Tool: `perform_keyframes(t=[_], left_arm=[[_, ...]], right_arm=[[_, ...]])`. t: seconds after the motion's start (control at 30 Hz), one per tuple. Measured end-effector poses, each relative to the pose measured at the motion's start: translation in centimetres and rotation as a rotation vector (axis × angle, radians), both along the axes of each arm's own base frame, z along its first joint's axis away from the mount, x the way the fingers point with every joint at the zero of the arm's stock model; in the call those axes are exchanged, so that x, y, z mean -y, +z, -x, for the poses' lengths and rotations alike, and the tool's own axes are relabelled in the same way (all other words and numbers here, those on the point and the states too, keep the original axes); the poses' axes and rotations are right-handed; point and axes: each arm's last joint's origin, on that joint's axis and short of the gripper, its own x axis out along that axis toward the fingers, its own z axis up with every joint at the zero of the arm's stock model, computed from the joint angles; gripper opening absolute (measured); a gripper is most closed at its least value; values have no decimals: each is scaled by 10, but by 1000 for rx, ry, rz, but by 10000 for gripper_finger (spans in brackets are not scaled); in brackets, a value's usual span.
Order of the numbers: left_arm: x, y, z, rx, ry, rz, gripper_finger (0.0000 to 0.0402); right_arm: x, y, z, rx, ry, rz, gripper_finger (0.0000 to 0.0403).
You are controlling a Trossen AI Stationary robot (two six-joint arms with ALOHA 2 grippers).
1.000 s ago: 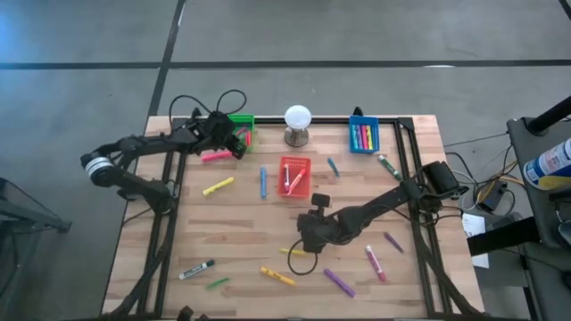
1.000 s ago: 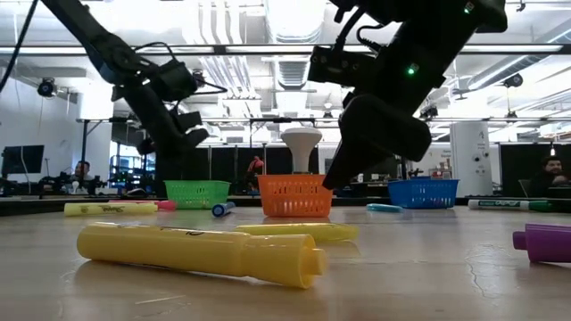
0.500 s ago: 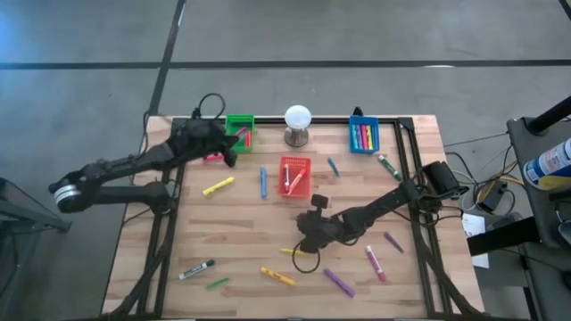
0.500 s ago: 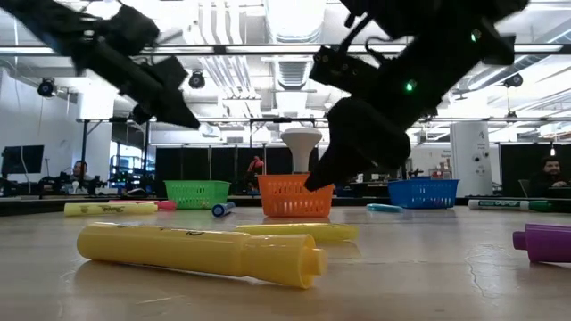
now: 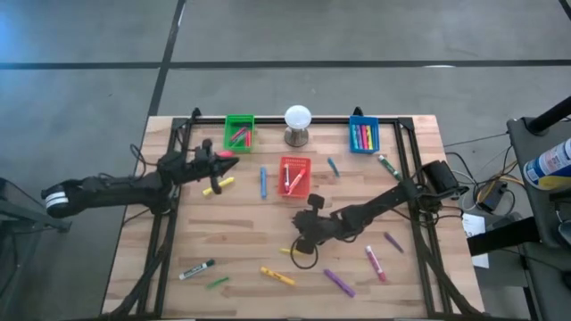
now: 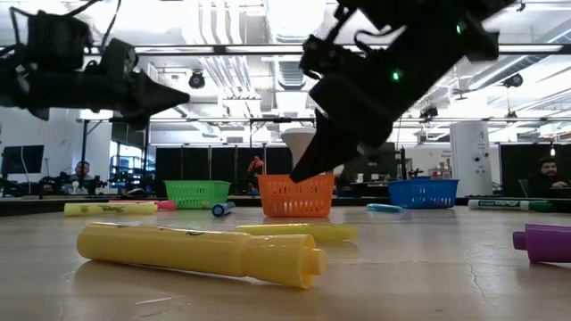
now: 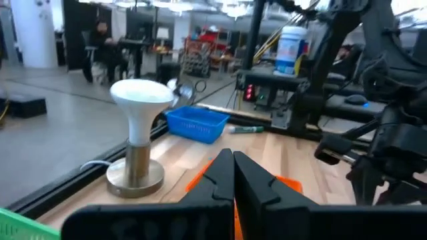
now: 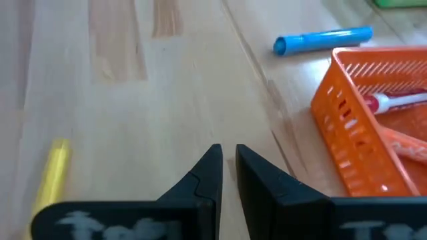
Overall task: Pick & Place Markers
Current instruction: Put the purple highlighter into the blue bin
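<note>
Markers lie scattered on the wooden table (image 5: pixel 241 223): a pink one (image 5: pixel 227 154), a yellow one (image 5: pixel 217 185), a blue one (image 5: pixel 263 181), another yellow one (image 5: pixel 289 252), and several near the front edge. My left gripper (image 5: pixel 218 164) hovers shut and empty between the pink and yellow markers; it also shows in the left wrist view (image 7: pixel 231 160). My right gripper (image 5: pixel 302 239) hovers over the table's middle, just above the second yellow marker (image 8: pixel 52 175). Its fingers (image 8: pixel 227 157) are almost together, with nothing between them.
A green bin (image 5: pixel 239 131), a red bin (image 5: pixel 294 176) and a blue bin (image 5: pixel 363 134) hold markers. A white ball on a stand (image 5: pixel 297 122) stands at the far edge. A black frame rail (image 5: pixel 412 178) runs along the table's sides. Bare wood lies left of centre.
My left arm has swung away from the green bin, out toward the table's left and near side, and its gripper has risen and closed. My right gripper has edged slightly toward the table's left.
</note>
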Motion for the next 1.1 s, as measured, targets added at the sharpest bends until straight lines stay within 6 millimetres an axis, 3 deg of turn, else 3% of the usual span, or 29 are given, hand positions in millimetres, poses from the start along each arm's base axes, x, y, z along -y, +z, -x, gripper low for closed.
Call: perform_keyframes(t=[0.23, 0.43, 0.8, 1.1], left_arm=[[2, -8, 3, -2, 0, -4, 0], [1, -8, 3, -7, 0, -4, 0], [1, -11, 3, -25, -1, 31, 0], [1, -11, 3, -28, 0, 37, 0]], right_arm=[[-24, 37, 4, -295, -5, -75, 46], [-57, 56, 23, -444, -68, -239, 89], [-116, 54, 72, -541, -300, -475, 170], [-133, 42, 77, -550, -338, -539, 170]])
